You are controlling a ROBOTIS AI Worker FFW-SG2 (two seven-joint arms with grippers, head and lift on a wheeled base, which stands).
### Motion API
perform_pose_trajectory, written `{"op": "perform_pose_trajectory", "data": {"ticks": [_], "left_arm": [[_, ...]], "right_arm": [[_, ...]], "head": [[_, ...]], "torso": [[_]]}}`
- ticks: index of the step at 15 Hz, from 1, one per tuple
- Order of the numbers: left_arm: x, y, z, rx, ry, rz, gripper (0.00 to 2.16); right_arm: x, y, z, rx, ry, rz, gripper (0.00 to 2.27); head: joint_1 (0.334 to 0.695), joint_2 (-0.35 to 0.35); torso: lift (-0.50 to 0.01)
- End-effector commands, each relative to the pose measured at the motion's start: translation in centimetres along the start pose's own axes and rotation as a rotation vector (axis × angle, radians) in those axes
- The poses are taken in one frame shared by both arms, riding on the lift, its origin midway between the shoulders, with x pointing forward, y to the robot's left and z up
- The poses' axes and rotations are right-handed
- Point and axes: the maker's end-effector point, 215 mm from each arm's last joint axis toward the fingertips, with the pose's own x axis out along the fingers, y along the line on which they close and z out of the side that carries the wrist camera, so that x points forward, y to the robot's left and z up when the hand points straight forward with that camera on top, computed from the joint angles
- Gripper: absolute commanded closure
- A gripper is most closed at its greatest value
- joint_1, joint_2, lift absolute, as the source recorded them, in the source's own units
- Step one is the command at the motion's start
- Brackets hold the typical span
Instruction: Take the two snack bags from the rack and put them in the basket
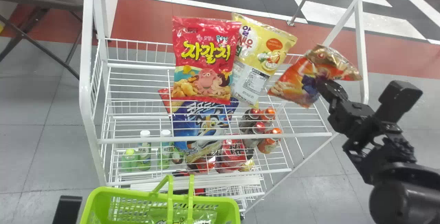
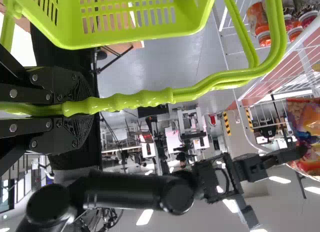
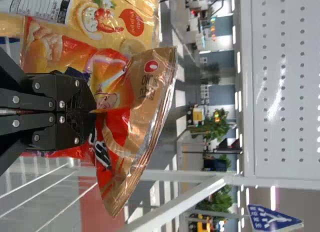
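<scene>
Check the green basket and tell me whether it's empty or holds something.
Not empty: a glossy green package lies inside the basket, below the rim.

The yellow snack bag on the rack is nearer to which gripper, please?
Right: the right gripper holds the orange bag just right of the yellow snack bag, while the left gripper is at the basket handle in front of the rack.

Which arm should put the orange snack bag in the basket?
Right, I'd judge: the right fingers already pinch the orange snack bag, while the left fingers grip the handle of the basket and seem best kept there.
</scene>
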Motion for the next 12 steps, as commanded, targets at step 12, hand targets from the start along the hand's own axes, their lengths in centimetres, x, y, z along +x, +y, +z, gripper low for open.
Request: {"op": "perform_pose_trajectory", "data": {"ticks": [12], "left_arm": [[0.7, -1.5, -2.4, -0.010, 0.019, -0.016, 1.48]], "right_arm": [[-9.9, -1.4, -1.2, 0.109, 0.222, 0.026, 2.14]], "head": [[0.695, -0.350]], "torso": [[-0.008]]}}
